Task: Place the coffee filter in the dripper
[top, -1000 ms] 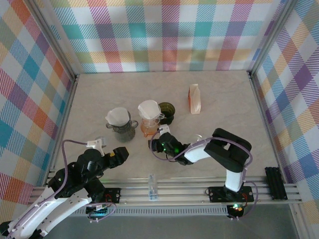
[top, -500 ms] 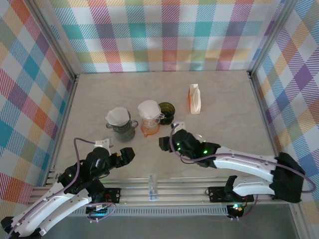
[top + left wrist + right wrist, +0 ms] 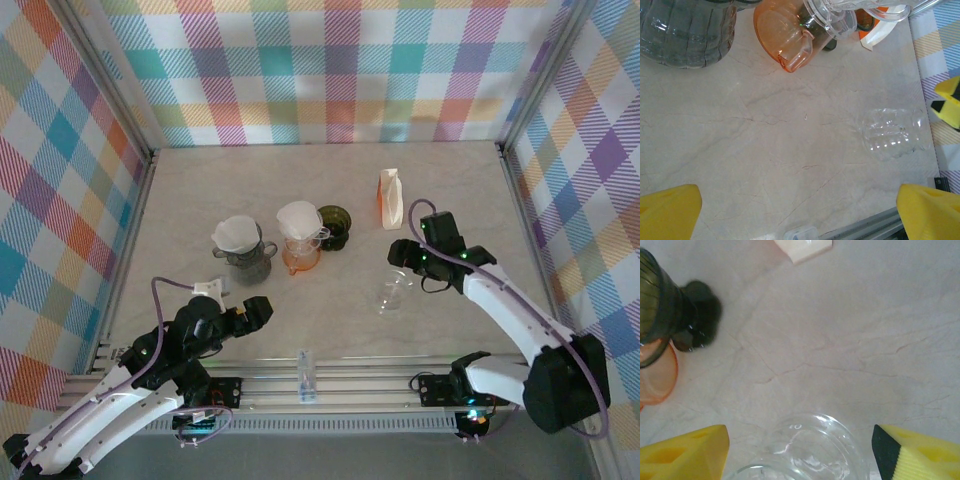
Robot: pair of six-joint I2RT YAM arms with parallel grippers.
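Marble-patterned and pale, the table lay boxed in by plaid walls on three sides and a metal rail along its near edge. The coffee filter, a white paper cone, sat in the orange dripper near the middle of the table. A second filter sat in the grey dripper just to its left, and a dark green dripper stood against the orange one's right side. An orange-and-white packet stood alone further right, toward the back. The left end effector hovered near the front rail, its yellow fingers spread fully apart and holding nothing, with open table between it and the drippers. The right end effector hung right of the green dripper and in front of the packet, its fingers also parted and gripping nothing. A clear vessel, possibly another dripper though its shape was hard to read, stood upright just in front of it, apart from the cluster. A small clear bottle rested at the rail between the arm bases. The back strip and the far right of the table were open.
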